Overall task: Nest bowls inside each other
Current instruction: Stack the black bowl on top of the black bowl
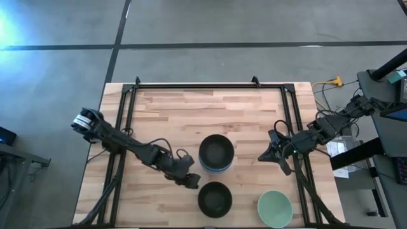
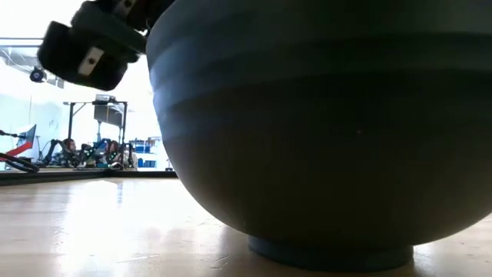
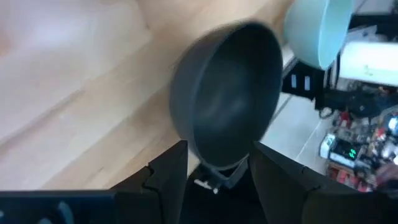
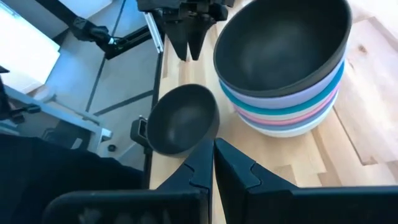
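A stack of nested bowls (image 1: 216, 166) (image 4: 292, 106) stands mid-table on its foot, with a black bowl (image 1: 216, 151) (image 4: 283, 43) on top and lavender, blue, teal, pink and white rims below it. A second black bowl (image 1: 214, 198) (image 3: 227, 118) (image 4: 183, 118) stands alone by the near edge and fills the low view (image 2: 323, 115). A pale green bowl (image 1: 275, 208) (image 3: 317, 31) sits near the near right corner. My left gripper (image 1: 191, 181) (image 3: 219, 149) is open just left of the lone black bowl, pointing at it with a gap between. My right gripper (image 1: 262, 156) (image 4: 213, 149) is shut and hovers right of the stack.
Black frame rails (image 1: 127, 121) run along the table's left, far and right sides. A small camera mount (image 4: 140, 132) sits at the near edge right beside the lone black bowl. Bare wood (image 1: 184, 111) lies on the far half of the table.
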Motion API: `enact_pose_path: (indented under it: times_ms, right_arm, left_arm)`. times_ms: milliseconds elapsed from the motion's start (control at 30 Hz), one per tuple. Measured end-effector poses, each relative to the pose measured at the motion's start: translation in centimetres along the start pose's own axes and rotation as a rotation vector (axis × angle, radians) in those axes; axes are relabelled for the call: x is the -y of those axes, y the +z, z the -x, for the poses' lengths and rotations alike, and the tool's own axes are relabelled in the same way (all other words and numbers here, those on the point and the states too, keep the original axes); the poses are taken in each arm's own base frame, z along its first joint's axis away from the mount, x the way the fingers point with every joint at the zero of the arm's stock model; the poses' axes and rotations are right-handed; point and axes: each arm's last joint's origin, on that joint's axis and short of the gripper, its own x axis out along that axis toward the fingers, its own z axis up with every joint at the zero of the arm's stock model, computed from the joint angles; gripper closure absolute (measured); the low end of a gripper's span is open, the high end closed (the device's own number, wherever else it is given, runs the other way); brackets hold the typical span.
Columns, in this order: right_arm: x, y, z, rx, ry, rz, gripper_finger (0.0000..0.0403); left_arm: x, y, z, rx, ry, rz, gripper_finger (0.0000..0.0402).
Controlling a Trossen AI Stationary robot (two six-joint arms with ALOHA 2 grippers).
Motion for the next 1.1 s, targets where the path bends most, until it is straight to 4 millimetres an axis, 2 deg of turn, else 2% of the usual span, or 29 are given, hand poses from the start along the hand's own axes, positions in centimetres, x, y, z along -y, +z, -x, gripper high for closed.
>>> enact_pose_path:
  times_ms: [200, 567, 733, 967, 1100]
  right_arm:
    - [-0.2, -0.2, 0.1, -0.006, 0.010, -0.014, 0.0394]
    - [-0.2, -0.1, 0.2, -0.002, 0.014, -0.024, 0.0394]
    - [-0.2, -0.1, 0.2, -0.003, 0.016, -0.045, 0.0394]
    - [-0.3, -0.2, 0.4, -0.018, 0.042, -0.076, 0.0394]
    - [-0.3, -0.2, 0.6, -0.022, 0.063, -0.080, 0.0394]
  left_arm:
    - [-1.0, -0.2, -1.2, -0.011, 0.048, -0.001, 0.0245]
    - [-0.7, -0.2, -4.8, -0.037, 0.076, -0.031, 0.0245]
    - [-0.6, -0.1, -5.5, -0.037, 0.080, -0.047, 0.0245]
    - [-1.7, 0.0, -6.9, -0.045, 0.134, -0.024, 0.0245]
    - [-1.9, 0.0, -7.2, -0.049, 0.145, -0.023, 0.0268]
